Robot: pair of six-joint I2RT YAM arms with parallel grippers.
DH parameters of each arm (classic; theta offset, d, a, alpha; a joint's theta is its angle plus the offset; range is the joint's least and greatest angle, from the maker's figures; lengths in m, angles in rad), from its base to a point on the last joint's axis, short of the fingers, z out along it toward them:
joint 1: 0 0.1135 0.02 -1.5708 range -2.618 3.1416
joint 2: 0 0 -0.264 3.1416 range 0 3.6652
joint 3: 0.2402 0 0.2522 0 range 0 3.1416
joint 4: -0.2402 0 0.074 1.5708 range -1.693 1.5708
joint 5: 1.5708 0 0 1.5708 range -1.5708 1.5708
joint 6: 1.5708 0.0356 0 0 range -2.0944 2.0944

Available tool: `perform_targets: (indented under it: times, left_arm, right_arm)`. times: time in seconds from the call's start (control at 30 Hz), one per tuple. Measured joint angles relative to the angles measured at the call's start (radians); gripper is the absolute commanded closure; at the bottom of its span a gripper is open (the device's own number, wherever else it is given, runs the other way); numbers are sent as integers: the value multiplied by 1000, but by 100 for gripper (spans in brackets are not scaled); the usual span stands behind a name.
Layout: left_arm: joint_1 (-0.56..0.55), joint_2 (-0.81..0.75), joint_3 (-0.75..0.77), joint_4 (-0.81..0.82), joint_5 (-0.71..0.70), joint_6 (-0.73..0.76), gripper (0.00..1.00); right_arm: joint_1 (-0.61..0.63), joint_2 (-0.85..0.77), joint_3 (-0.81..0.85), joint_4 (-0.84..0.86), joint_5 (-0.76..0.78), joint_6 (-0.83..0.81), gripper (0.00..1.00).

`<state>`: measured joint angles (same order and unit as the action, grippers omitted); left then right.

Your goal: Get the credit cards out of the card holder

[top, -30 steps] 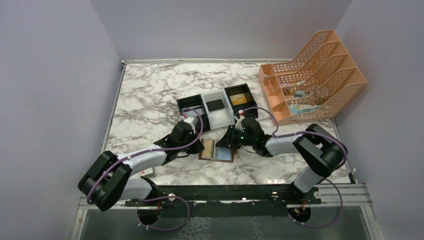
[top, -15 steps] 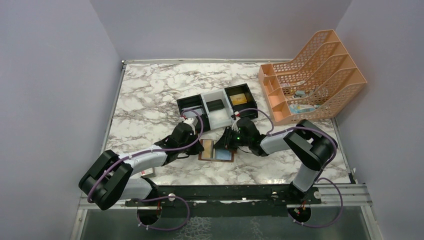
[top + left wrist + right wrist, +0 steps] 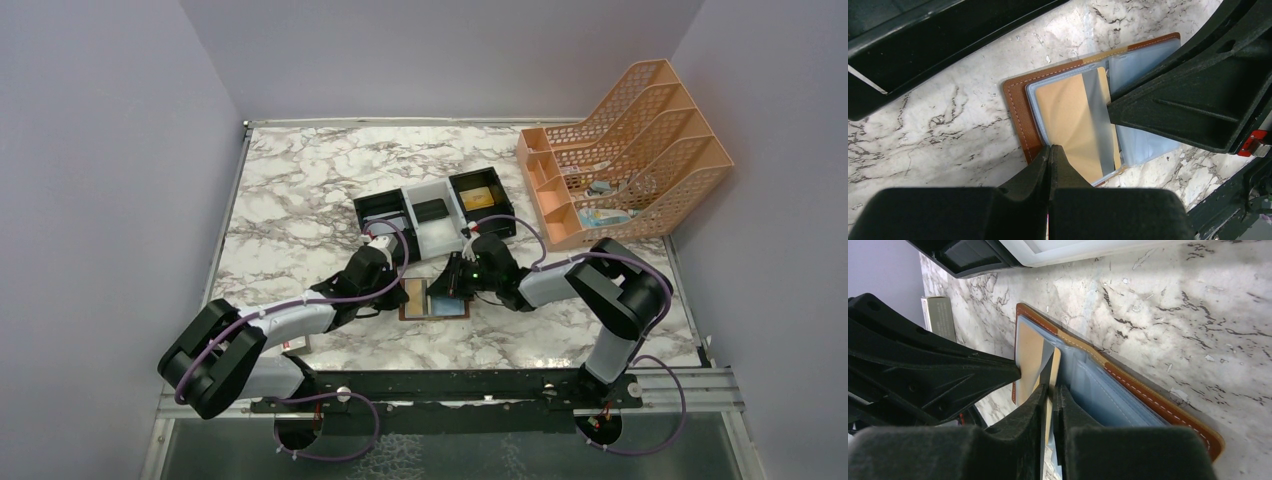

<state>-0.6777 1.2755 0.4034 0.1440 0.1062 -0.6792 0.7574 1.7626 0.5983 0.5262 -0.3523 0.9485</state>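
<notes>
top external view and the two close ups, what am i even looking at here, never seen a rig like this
Two robot arms are bolted at the near edge of a marble table. The wide picture comes from a fixed camera above and behind them. Each close-up comes from a camera on one wrist, so the big black shapes are gripper fingers. On the table: an open brown card holder, a black-white-black tray, an orange file rack. The left gripper, fingers together, sits at the holder's edge. The right gripper pinches what looks like the gold card.
</notes>
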Motion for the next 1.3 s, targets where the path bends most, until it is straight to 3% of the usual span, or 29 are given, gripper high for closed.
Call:
perform_targets:
  times: [0.23,1.1,1.3]
  left_arm:
    - [-5,0,0,0,-9,0,100]
    - [-16,-1,0,-1,-13,-5,100]
    - [-18,-29,-1,-24,-14,-8,82]
  right_arm:
    - [0,-8,-3,-1,6,-11,99]
    - [-88,-77,-27,-42,-116,-116,99]
    - [-106,-91,-29,-63,-135,-144,99]
